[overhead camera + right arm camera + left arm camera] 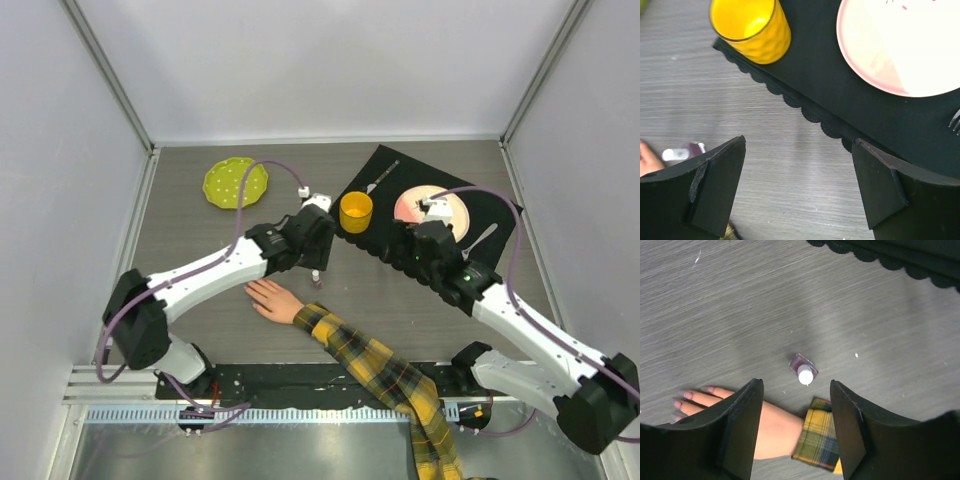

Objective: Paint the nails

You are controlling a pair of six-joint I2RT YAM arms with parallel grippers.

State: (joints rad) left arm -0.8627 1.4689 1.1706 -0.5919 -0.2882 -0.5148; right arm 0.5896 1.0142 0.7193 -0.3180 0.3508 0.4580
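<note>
Your capped polish bottle (803, 370), purple inside, stands on the desk (740, 305) just beyond your left claw (796, 390). That claw is spread above the mannequin hand (777, 430), whose nails (688, 395) lie flat on the desk. Your right claw (799, 145), also spread, hangs over bare desk beside the scalloped edge of the black mat (830, 95), near 1 yellow cup (752, 30).
</note>
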